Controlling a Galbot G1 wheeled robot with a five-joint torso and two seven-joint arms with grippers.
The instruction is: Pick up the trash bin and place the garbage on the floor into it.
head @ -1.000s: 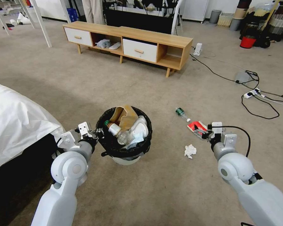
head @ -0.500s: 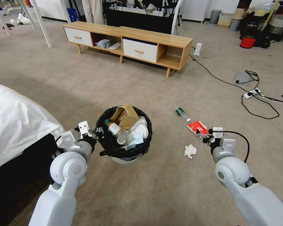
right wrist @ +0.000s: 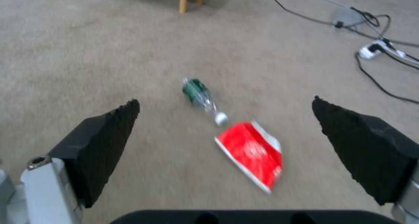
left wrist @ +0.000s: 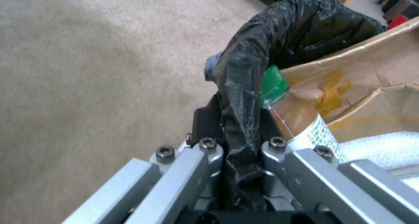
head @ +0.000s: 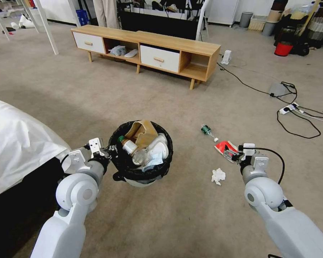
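Left tool (head: 109, 150) is clenched on the black-bagged rim of the trash bin (head: 141, 172), at its left side; the bin sits near centre, whether lifted or resting on the floor I cannot tell. The left wrist view shows the bag (left wrist: 244, 96) pinched between both fingers (left wrist: 209, 152), a green-capped bottle (left wrist: 301, 116) and brown paper bag (left wrist: 375, 80) already inside

Right tool (head: 230, 154) is released, pads (right wrist: 100, 142) spread wide, up in the air, still short of the flat red packet (head: 225, 146) on the floor to the right. Step in hand looks like fetching that packet. To do it well: centre the pads either side of the packet (right wrist: 253, 155), come down low so one pad slides under the thin edge, close on the raised or creased end rather than the flat middle — a flat packet on carpet slips out easily. Keep the bin level meanwhile; it is full near the rim and a tilt could spill it

Still on the floor: a small green bottle (head: 206, 130) just beyond the packet, a white tissue (head: 218, 176) nearer and to the left of it

Hard to make out — the bin's base is mostly hidden under the bag. The right wrist view is blurred, packet print unreadable. The distance between right tool and packet cannot be told from the head view
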